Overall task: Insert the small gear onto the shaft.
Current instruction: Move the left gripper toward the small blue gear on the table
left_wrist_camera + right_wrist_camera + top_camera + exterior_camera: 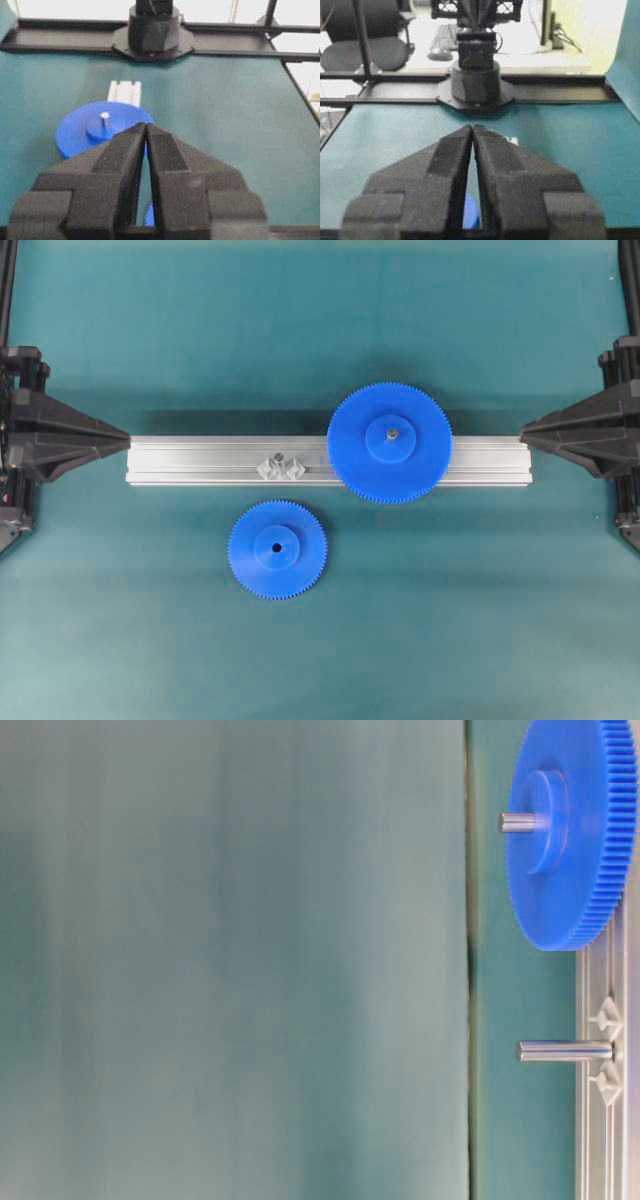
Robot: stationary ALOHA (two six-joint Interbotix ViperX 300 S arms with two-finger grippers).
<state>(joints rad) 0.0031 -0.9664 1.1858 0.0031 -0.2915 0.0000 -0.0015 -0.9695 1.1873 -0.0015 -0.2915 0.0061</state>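
Both grippers, left (125,440) and right (525,430), sit pinched closed and empty at the frame's side edges, so nothing is under way yet. Across the middle runs the aluminium rail (200,460), carrying the large gear (390,443) right of centre. Lower centre lies the small gear (277,549), flat on the mat. Above it stands the shaft (281,457), bare. Next, I judge, one gripper must open and grasp that gear.
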